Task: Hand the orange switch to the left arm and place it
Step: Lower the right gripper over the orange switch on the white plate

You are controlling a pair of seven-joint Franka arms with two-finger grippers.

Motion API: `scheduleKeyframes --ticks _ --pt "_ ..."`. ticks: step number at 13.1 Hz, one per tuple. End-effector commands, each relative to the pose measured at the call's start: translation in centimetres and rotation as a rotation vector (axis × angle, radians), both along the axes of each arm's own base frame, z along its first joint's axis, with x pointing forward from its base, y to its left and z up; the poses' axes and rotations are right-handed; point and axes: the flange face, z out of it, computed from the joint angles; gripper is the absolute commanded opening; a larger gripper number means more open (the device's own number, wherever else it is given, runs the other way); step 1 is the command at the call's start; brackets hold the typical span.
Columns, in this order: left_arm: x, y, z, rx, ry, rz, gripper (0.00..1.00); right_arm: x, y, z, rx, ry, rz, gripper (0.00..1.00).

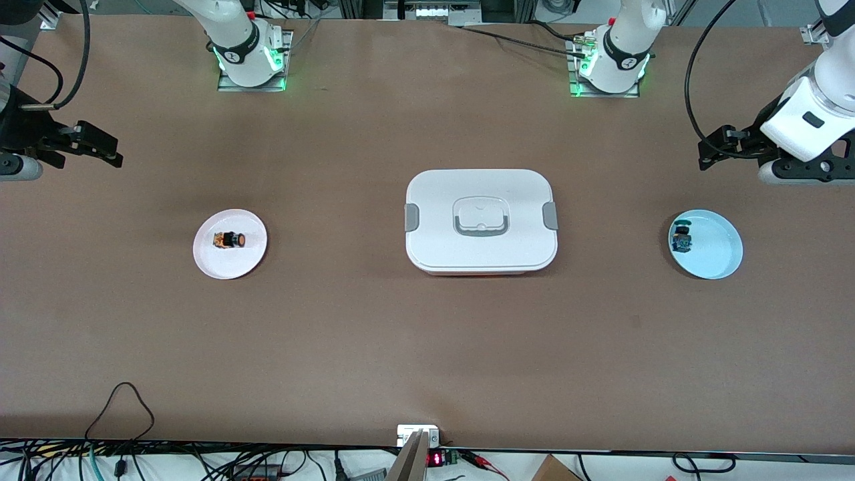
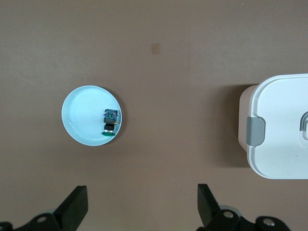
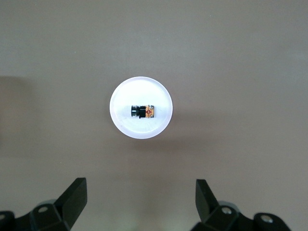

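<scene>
The orange switch (image 1: 230, 239) lies on its side on a white plate (image 1: 230, 262) toward the right arm's end of the table; it also shows in the right wrist view (image 3: 143, 111). The white box (image 1: 481, 220) sits at the table's middle, its grey clip in the left wrist view (image 2: 255, 131). My right gripper (image 1: 100, 148) is open and empty, high up over the table's edge at its own end. My left gripper (image 1: 718, 148) is open and empty, up above the table at its end, near the light blue plate (image 1: 718, 264).
A small black-and-blue part (image 1: 682, 238) lies on the light blue plate, also in the left wrist view (image 2: 110, 120). The arm bases stand along the table's edge farthest from the front camera. Cables lie along the nearest edge.
</scene>
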Motion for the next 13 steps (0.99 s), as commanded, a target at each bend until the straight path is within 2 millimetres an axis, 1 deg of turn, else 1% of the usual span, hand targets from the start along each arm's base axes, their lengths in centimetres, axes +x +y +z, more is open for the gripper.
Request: scheduleKeyframes --ticks 1,2,4,5,7,9,11,13 --pt "0.3 0.1 0.6 0.007 0.005 -0.007 1.00 -0.8 0.1 0.5 0.014 -0.002 0.004 1.00" --pt "0.3 0.1 0.6 0.007 0.005 -0.007 1.00 -0.8 0.1 0.7 0.015 -0.008 0.002 1.00" --pt "0.3 0.1 0.6 0.007 0.005 -0.007 1.00 -0.4 0.2 0.3 0.014 -0.008 0.003 1.00" --pt "0.3 0.1 0.6 0.007 0.005 -0.007 1.00 -0.3 0.3 0.0 0.013 -0.004 0.005 1.00" --pt "0.3 0.1 0.6 0.006 0.003 -0.007 1.00 0.3 0.8 -1.3 0.008 0.024 0.016 1.00" --pt "0.3 0.1 0.6 0.006 0.003 -0.007 1.00 1.5 0.9 -3.4 -0.007 0.045 0.015 1.00" --pt "0.3 0.1 0.5 0.007 0.008 -0.009 1.00 2.5 2.0 -5.6 -0.015 0.069 0.023 1.00" --pt "0.2 0.1 0.5 0.007 0.011 -0.007 1.00 4.3 2.5 -8.5 -0.023 0.053 0.030 1.00"
